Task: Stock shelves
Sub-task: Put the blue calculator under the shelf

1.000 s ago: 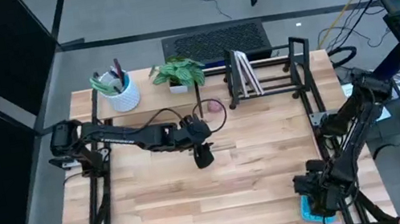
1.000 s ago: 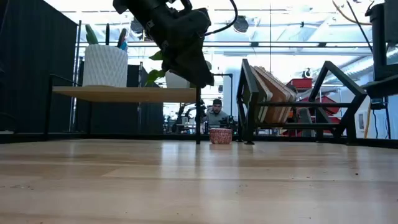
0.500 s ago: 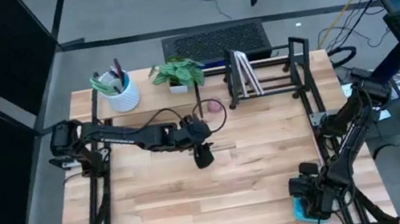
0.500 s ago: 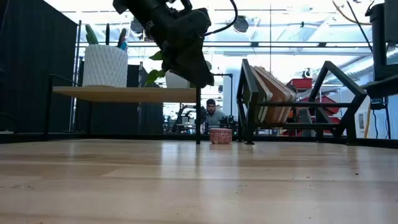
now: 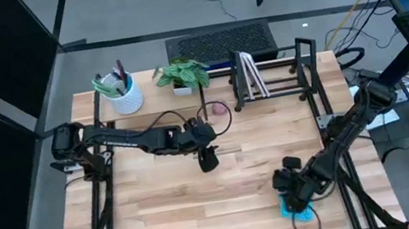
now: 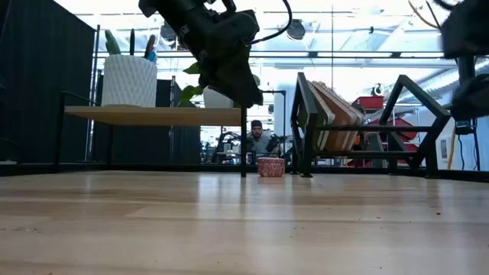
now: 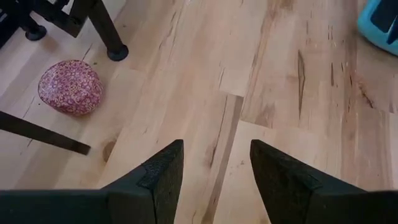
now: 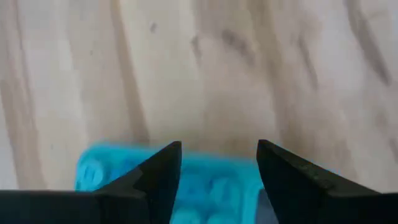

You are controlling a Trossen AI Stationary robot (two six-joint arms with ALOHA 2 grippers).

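The right gripper hangs low over a blue block near the table's front right edge, far from the rack. Its fingers stand apart with the block showing between them; whether they touch it cannot be told, but the block is already moving leftward over the table with them. To do this well, the gripper should settle square over the block, one finger on each long side, and close fully before lifting, since a studded plastic block can twist out of a corner pinch. The right arm reaches from its base beside the rack's right end, folded forward and down toward the block.

The left gripper hovers in front of the rack's left end, open and empty, pointing down at bare wood, its arm stretched across from the table's left side. A small red patterned object sits just left of the rack. The wooden shelf, left of the rack, carries a white cup and a plant; the rack holds flat boards.
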